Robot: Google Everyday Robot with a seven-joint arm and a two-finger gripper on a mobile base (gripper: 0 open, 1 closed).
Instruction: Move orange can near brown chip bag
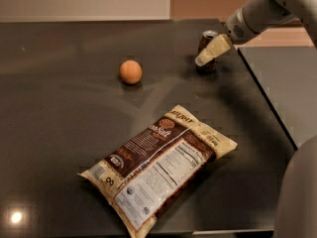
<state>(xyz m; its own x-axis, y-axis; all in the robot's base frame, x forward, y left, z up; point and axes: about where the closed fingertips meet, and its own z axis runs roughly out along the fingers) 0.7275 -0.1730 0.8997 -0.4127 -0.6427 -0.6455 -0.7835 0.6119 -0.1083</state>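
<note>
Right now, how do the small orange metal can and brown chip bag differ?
The orange metal can stands upright, the brown chip bag lies flat. The can is far smaller than the bag. The hand is at the can, not the bag. Both sit on the dark table.

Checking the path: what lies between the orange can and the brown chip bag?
Camera view: only bare tabletop between orange can and brown chip bag; orange fruit sits well aside; gripper is at the can.

Orange can [204,43] stood upright, far right on table [59,123], gripper [212,49] across its front; brown chip bag [158,170] lay flat, well apart.
</note>
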